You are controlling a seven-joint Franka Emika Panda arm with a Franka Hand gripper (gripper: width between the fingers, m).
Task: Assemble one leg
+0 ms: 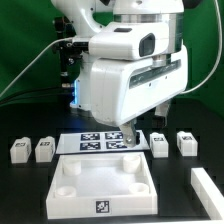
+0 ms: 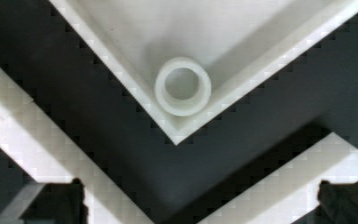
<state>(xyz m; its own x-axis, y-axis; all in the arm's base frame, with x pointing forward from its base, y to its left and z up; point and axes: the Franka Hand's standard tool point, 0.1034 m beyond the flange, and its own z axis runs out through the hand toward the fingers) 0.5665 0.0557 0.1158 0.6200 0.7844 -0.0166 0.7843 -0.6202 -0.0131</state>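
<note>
Beneath my claw (image 1: pixel 135 130), fingers (image 2: pixel 51 205) spread wide with nothing between them, I've got a corner socket (image 2: pixel 181 85) of the white plate (image 1: pixel 75 205), nearest leg (image 1: pixel 160 143) standing farther back, untouched.

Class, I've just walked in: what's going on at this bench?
The arm's end effector hangs open over a corner of the plate and holds nothing. The wrist view shows one round socket right below it. None of the four legs is fitted. They lie loose on the table, two on each side of the marker board.
</note>
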